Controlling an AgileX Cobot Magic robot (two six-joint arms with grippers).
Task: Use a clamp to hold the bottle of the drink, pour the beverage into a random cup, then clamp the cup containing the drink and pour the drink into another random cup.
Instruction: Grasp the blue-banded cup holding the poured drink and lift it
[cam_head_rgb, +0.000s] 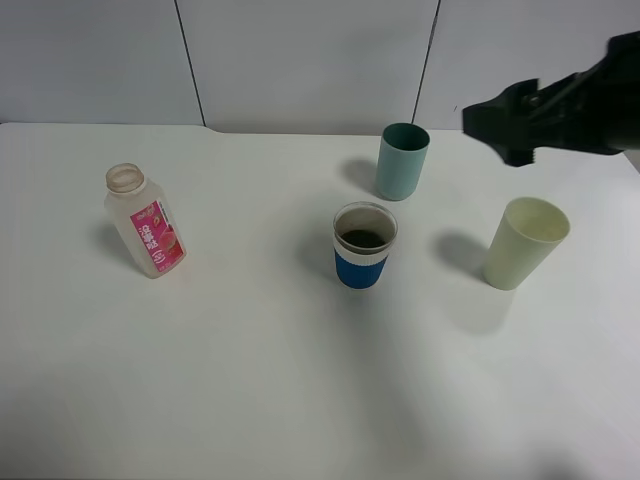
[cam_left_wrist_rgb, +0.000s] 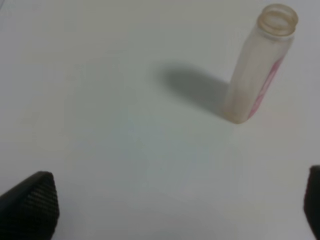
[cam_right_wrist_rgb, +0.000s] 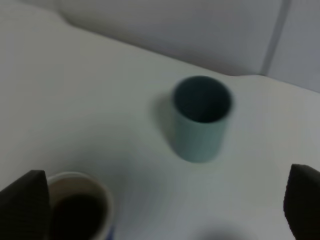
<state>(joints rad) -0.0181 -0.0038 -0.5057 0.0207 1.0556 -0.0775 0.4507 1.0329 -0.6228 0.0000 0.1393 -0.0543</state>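
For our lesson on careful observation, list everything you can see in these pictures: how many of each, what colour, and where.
bottle: one, clear with a pink label, uncapped, upright on the left of the table
banded cup: one, white with a blue band, dark drink inside, mid-table
teal cup: one, teal, behind the banded cup, not touching it
pale cup: one, pale yellow-green, right of the banded cup
table: one, white, under everything
wall panels: pale grey, behind the table
left end effector: one, black, open, empty, over the table near the bottle
right end effector: one, black, open, empty, raised at the far right
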